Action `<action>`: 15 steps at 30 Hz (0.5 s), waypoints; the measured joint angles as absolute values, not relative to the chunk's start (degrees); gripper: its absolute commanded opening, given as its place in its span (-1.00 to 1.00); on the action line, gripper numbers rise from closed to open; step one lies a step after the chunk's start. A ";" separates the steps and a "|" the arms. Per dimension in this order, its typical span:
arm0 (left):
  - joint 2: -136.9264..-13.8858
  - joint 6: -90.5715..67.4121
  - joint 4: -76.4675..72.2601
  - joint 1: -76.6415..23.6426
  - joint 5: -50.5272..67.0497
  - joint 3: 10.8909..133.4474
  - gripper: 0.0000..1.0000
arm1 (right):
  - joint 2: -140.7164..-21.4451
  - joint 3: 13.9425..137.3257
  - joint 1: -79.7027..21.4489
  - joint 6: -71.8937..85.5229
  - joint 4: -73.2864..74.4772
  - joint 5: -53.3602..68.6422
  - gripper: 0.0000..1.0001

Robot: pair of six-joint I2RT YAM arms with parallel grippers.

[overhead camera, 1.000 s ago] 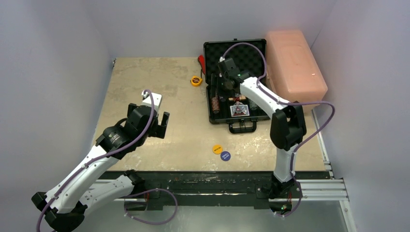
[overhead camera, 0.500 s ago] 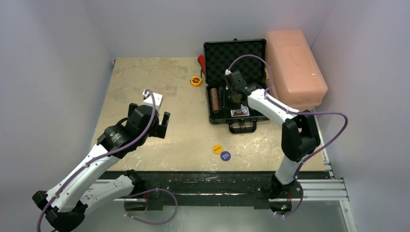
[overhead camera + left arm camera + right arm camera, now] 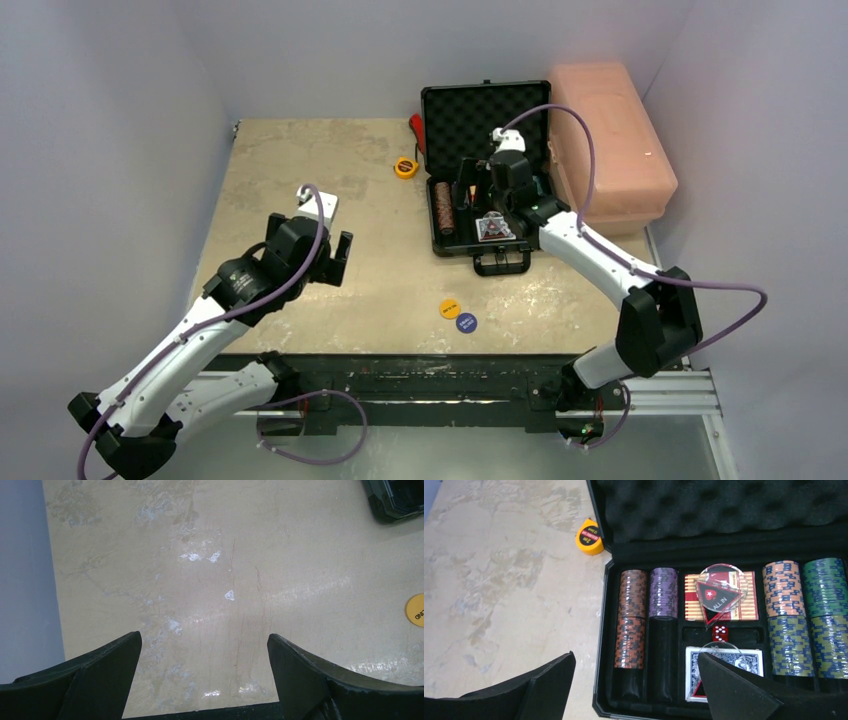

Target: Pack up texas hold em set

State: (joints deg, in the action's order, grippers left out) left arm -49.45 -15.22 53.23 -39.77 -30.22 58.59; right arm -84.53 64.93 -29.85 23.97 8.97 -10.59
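Note:
The black briefcase lies open at the back right, its foam lid raised. In the right wrist view its tray holds brown chips, purple chips, blue, orange and green stacks, a red card deck, a blue card deck, a red die and a clear "ALL IN" triangle. My right gripper hovers open and empty above the tray. A yellow button and a blue button lie on the table before the case. My left gripper is open and empty over bare table.
A pink plastic box stands right of the case against the wall. A yellow tape measure and a red object lie left of the lid. Walls enclose the table on three sides.
My right wrist has swung from the case's left side to its middle-right, the elbow moving out to the right. The left arm has barely moved.

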 measured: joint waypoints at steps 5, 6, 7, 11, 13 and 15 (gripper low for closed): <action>-49.65 -15.22 53.23 -39.77 -30.06 58.59 0.94 | -87.70 66.83 -29.82 24.80 9.26 -13.02 0.92; -49.67 -15.20 53.23 -39.77 -29.95 58.59 0.94 | -88.18 66.89 -29.82 24.86 9.54 -12.93 0.91; -49.67 -15.20 53.21 -39.77 -29.76 58.59 0.94 | -88.75 66.89 -29.85 25.04 10.24 -12.56 0.90; -49.91 -14.90 53.12 -39.77 -27.49 58.59 0.93 | -89.12 65.84 -29.89 25.50 12.75 -10.50 0.87; -50.17 -14.35 52.77 -39.77 -25.28 58.59 0.91 | -88.53 63.94 -29.91 25.89 12.91 -8.91 0.88; -50.76 -13.89 52.36 -39.75 -23.07 58.59 0.86 | -87.31 61.30 -30.00 26.00 12.84 -7.92 0.92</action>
State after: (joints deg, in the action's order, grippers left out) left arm -50.76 -13.89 52.36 -39.75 -23.07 58.59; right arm -87.31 61.30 -30.00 26.00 12.84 -7.92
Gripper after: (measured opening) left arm 0.960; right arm 0.939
